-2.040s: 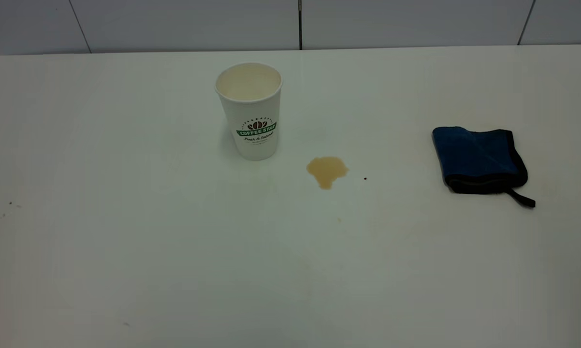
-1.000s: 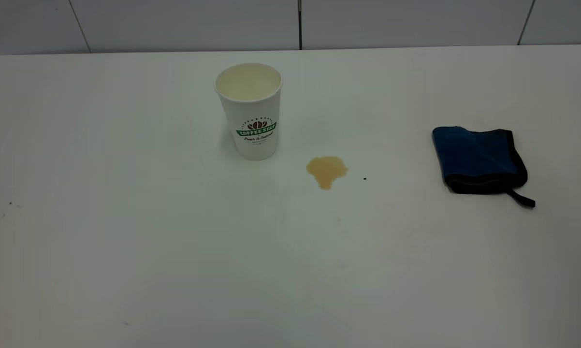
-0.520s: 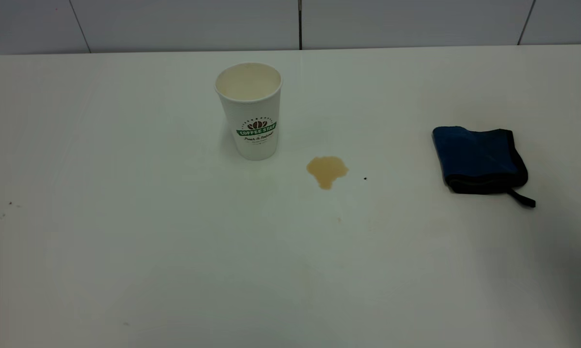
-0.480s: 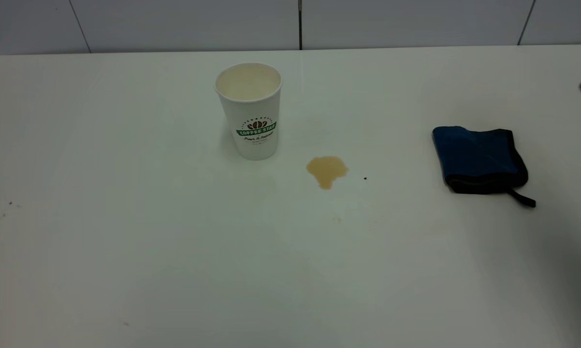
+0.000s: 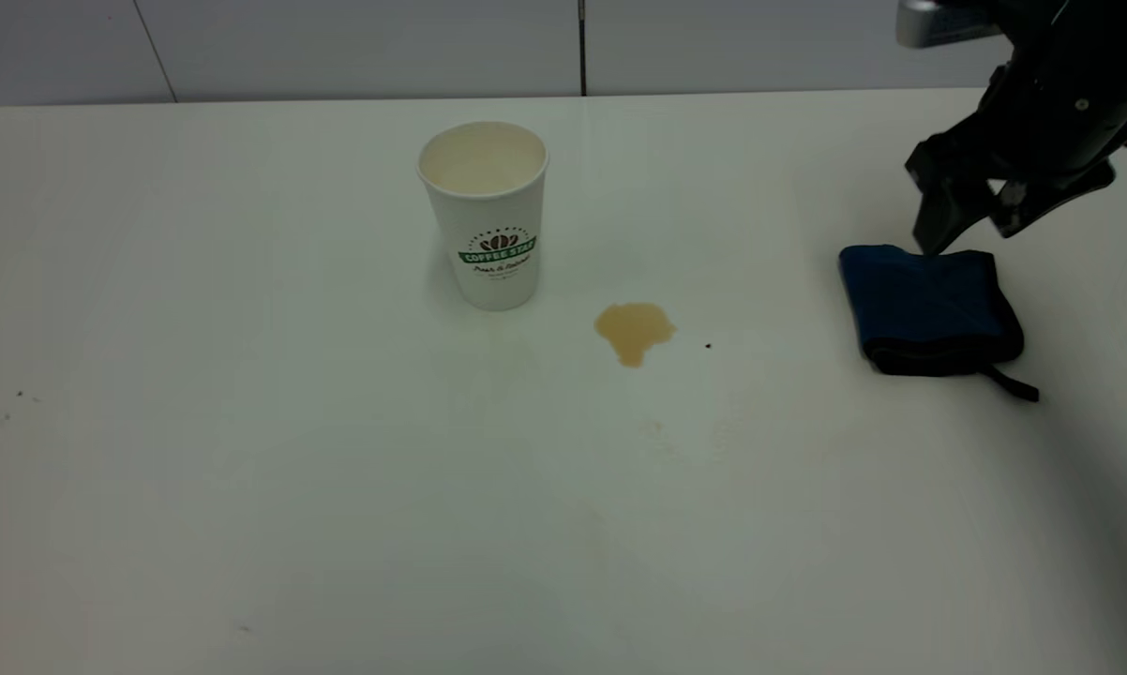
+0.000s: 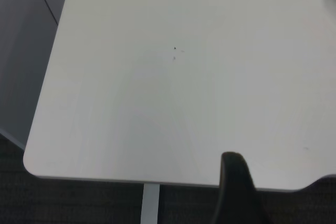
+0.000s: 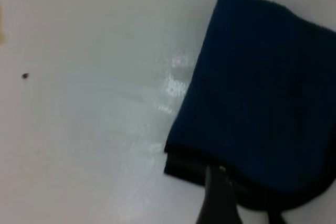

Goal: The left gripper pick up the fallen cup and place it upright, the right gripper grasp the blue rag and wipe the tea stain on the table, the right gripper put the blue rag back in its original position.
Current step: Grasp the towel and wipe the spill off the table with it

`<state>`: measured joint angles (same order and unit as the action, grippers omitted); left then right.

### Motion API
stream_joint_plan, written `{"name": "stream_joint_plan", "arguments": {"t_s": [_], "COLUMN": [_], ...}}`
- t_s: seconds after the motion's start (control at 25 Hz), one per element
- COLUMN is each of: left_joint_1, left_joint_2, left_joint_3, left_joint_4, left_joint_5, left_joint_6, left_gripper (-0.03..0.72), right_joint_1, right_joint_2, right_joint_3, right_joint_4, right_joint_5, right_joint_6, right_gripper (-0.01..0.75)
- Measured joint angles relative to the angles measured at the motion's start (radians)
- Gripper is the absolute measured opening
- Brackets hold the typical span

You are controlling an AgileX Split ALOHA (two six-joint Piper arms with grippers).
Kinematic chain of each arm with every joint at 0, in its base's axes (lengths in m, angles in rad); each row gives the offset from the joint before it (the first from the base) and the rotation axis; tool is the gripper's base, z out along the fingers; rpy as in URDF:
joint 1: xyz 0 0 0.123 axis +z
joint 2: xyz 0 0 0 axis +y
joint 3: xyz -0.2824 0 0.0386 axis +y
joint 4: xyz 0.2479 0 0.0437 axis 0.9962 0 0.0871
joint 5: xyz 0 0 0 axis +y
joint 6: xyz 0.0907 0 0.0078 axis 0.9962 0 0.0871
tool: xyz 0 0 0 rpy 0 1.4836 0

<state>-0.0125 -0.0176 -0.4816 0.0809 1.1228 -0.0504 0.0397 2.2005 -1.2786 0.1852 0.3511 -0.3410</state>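
Tea stain [image 5: 633, 332], a small amber blotch, lies on the white bench [image 5: 245, 487] near its middle, unwiped. A tiny dark speck [image 5: 708, 346] sits just beside it at 3 o'clock, and a fainter yellowish smudge [image 5: 658, 427] marks the surface a little nearer the camera, at 6 o'clock from the blotch.

Well apart from the stain, farther along at 3 o'clock, the blue rag [image 5: 929, 307] lies folded flat on the bench, its black edging toward the front and its short black loop trailing off at 4 o'clock. The right wrist view shows the same rag [image 7: 262, 98] close below, flat and ungripped.

At 10 o'clock from the stain the cup [image 5: 488, 214] stands upright near it, mouth up, green logo facing the camera, touching nothing but the bench.

Farthest back, at 1 o'clock from the rag, the right end effector [image 5: 981, 225] hangs just above the rag's rear edge with its fingers apart, holding nothing.

The left end effector [image 6: 234, 184] shows only in its own wrist view, above a rounded corner of the bench; whether it is apart or together I cannot tell.
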Motion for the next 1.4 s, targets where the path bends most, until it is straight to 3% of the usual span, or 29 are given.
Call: {"name": "stream_joint_plan", "arguments": {"t_s": [0.32, 0.88, 0.96, 1.0, 1.16, 1.4], "left_joint_1": [0.000, 0.000, 0.000, 0.000, 0.000, 0.000], "left_joint_2": [0.000, 0.000, 0.000, 0.000, 0.000, 0.000], "left_joint_3": [0.000, 0.000, 0.000, 0.000, 0.000, 0.000], "left_joint_4": [0.000, 0.000, 0.000, 0.000, 0.000, 0.001], "left_joint_5": [0.000, 0.000, 0.000, 0.000, 0.000, 0.000], "left_joint_6": [0.000, 0.000, 0.000, 0.000, 0.000, 0.000], "left_gripper": [0.493, 0.493, 0.493, 0.493, 0.493, 0.493], "right_joint_1": [-0.042, 0.014, 0.013, 0.018, 0.049, 0.182], "right_joint_2": [0.176, 0.269, 0.270, 0.270, 0.269, 0.275], "right_joint_3": [-0.157, -0.169, -0.174, -0.176, -0.177, -0.242], "right_joint_4": [-0.048, -0.048, -0.074, -0.080, -0.099, -0.099], "right_joint_5": [-0.008, -0.059, -0.054, -0.050, -0.040, -0.033], "right_joint_6": [0.005, -0.025, -0.020, -0.017, -0.017, -0.017], "right_gripper": [0.593, 0.585, 0.533, 0.471, 0.116, 0.086]}}
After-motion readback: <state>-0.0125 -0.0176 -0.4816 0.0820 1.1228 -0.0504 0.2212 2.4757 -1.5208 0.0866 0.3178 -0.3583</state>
